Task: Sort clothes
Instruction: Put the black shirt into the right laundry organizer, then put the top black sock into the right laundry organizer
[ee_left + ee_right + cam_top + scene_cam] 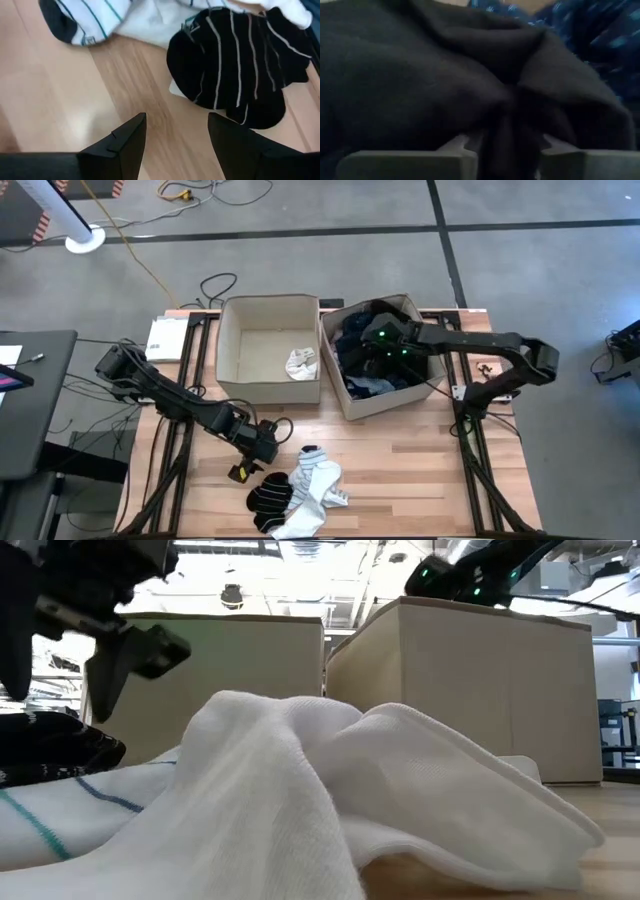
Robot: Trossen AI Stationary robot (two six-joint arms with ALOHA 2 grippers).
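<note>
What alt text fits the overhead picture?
Two robot arms work at a wooden table: the right claw reaches into a bin of dark clothes, while the left claw hangs open beside a pile of socks.

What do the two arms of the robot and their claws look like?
Both arms are dark, nearly black, built of slim jointed segments. The left arm carries a black cable loop near its wrist and a small yellow marking beside its claw. The left claw's fingers are flat, black, angular blades. The right arm shows small green lights near its claw.
</note>
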